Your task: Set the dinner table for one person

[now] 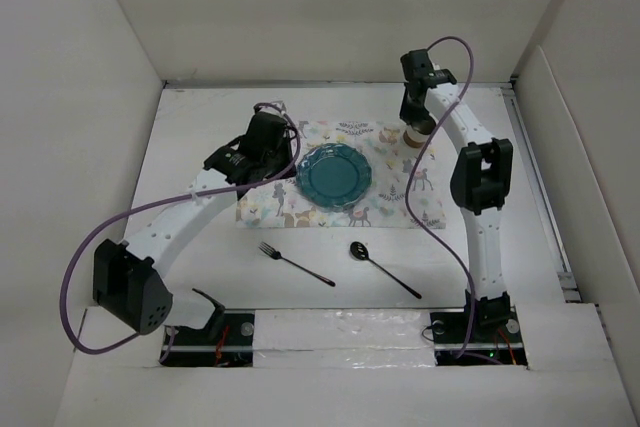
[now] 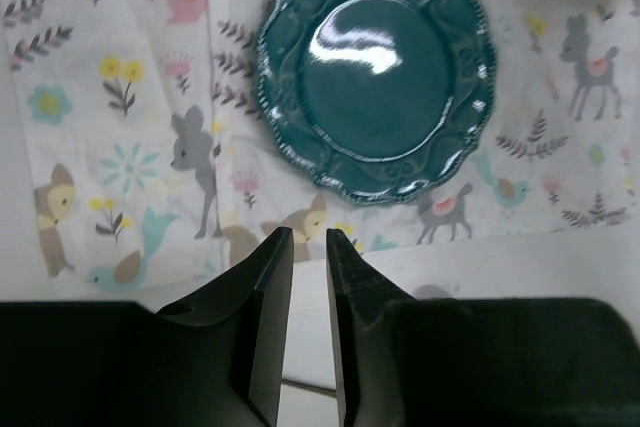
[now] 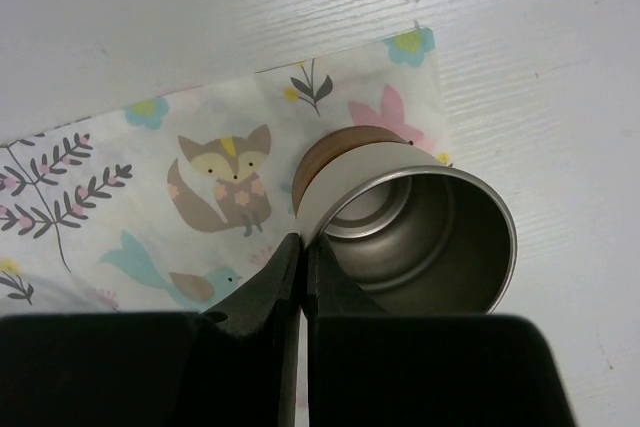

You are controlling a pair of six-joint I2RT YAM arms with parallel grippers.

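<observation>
Right hand (image 3: 303, 243) clenched on the rim of the cup (image 3: 420, 237) at the mat (image 3: 120, 197) corner — a thin pinch that could tip it. Left hand (image 2: 309, 237), parted and empty, hovers by the plate (image 2: 375, 72); the white surface (image 1: 200, 127) spreads beneath all — fork (image 1: 295, 263) and spoon (image 1: 383, 269) unplaced.

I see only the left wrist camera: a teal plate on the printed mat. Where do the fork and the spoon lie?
Observer: The fork and the spoon lie on the bare table, on the near side of the mat, apart from each other.
Operator: Is there a cup?
Observer: Yes, a metal cup is on the mat's far right corner.
Operator: Is the right arm free?
Observer: No, the right gripper appears closed on the cup's rim.
</observation>
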